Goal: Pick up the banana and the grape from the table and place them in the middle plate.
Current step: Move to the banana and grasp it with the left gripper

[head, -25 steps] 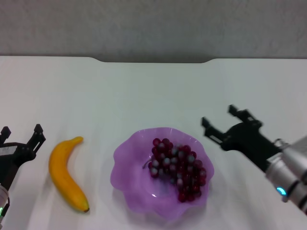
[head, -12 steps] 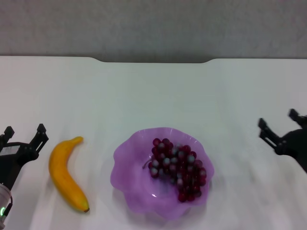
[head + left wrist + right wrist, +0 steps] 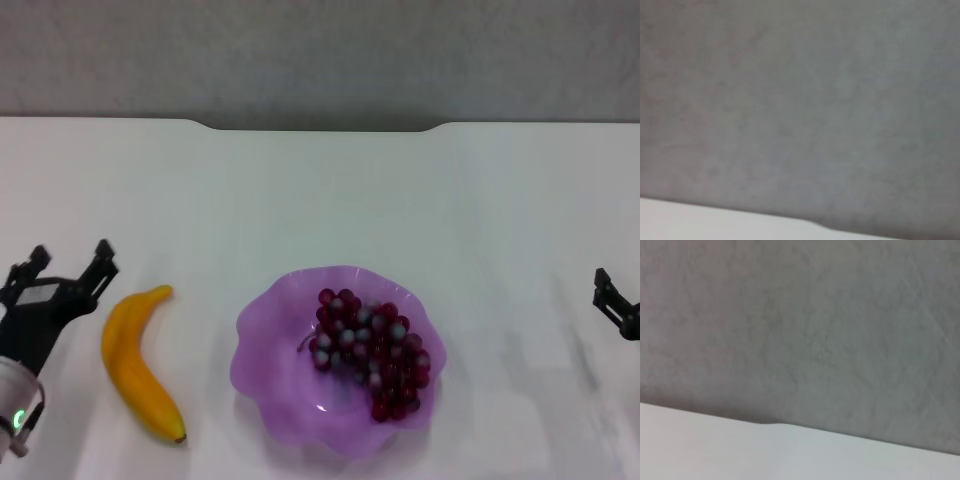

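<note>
The yellow-orange banana (image 3: 138, 362) lies on the white table (image 3: 320, 190), left of the purple scalloped middle plate (image 3: 268, 345). The dark red grape bunch (image 3: 370, 350) rests inside that plate, toward its right half. My left gripper (image 3: 68, 268) hovers open just left of the banana's upper end, with nothing between its fingers. Only one finger of my right gripper (image 3: 615, 305) shows at the right edge of the head view, far from the plate. Both wrist views show only the grey wall and a strip of tabletop.
A grey wall (image 3: 320, 55) stands behind the table's notched far edge (image 3: 320, 127). Bare white tabletop stretches beyond the plate and to its right.
My right arm has pulled back from beside the plate to the right edge of the view. My left gripper has edged up and right, closer to the banana's top.
</note>
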{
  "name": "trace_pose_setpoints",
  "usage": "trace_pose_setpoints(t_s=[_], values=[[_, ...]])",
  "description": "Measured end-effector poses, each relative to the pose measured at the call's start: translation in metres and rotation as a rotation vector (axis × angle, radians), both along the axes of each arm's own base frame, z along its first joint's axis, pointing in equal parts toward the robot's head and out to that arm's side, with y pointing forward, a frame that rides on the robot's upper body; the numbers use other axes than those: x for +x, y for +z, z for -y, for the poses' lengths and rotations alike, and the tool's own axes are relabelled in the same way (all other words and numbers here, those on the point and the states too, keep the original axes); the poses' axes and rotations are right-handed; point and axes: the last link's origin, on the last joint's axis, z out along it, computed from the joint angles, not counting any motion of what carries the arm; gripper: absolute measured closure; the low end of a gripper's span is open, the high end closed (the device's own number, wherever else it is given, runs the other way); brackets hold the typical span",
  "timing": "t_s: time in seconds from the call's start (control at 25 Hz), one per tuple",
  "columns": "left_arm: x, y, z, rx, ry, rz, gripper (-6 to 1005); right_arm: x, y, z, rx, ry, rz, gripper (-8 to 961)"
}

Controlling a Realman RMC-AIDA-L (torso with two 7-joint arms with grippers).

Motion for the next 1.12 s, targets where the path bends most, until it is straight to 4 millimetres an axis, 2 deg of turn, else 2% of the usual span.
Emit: trace_pose_setpoints(t_s=[0.12,0.24,0.32,0.6,0.84,1.12], values=[[0.012,-0.002,-0.010,-0.068,0.002,0.028,105,0.000,-0.002,0.001,-0.011,0.003,0.005,60],[0.018,0.002,-0.015,-0.121,0.027,0.035,105,-0.004,-0.006,0.000,-0.030,0.020,0.009,59],[0.031,0.008,-0.021,-0.166,0.030,0.024,105,-0.006,-0.007,0.000,-0.033,0.025,0.007,59],[0.059,0.016,-0.027,-0.307,0.163,-0.163,105,-0.009,-0.011,-0.001,-0.050,0.036,0.008,59],[0.070,0.009,-0.031,-0.513,0.262,-0.143,107,-0.009,-0.015,-0.003,-0.077,0.018,0.013,59],[0.070,0.004,-0.034,-0.559,0.316,-0.131,115,-0.012,-0.018,-0.003,-0.088,0.031,0.010,59]])
